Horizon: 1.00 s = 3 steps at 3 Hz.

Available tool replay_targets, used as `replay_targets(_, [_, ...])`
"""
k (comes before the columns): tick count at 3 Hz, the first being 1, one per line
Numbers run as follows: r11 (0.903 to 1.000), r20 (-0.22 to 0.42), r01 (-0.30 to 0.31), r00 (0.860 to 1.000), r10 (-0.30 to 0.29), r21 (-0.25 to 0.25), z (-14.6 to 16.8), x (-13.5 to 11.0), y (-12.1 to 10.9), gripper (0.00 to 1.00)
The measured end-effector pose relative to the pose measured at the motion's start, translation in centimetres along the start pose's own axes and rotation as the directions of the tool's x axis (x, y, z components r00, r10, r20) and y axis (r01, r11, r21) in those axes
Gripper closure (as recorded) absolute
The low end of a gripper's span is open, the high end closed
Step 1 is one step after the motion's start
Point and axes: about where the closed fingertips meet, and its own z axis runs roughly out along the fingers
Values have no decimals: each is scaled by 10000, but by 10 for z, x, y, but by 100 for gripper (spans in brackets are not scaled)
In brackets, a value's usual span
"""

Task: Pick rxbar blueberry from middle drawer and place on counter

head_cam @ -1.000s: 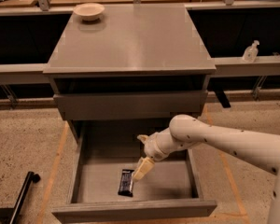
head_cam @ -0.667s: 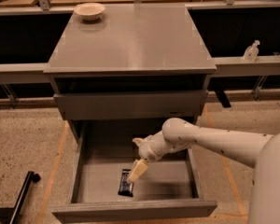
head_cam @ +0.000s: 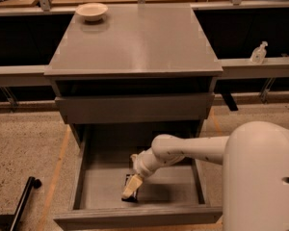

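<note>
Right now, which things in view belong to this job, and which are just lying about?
Job: rxbar blueberry, beneath the gripper inside the open middle drawer; counter.
Lying about: bowl on the counter; bottle on the ledge.

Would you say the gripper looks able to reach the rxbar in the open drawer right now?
Probably yes: the gripper is down inside the open drawer, directly over the rxbar on its floor, and nothing else lies in the way.
</note>
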Motion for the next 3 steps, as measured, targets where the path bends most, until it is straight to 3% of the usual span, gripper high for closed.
replay_targets(2, [9953,-1132,-961,9891,939,-138,58,33,17,3])
replay_targets(3, [9912,-1387,-1319,9816,1316,68,59,44,27,26])
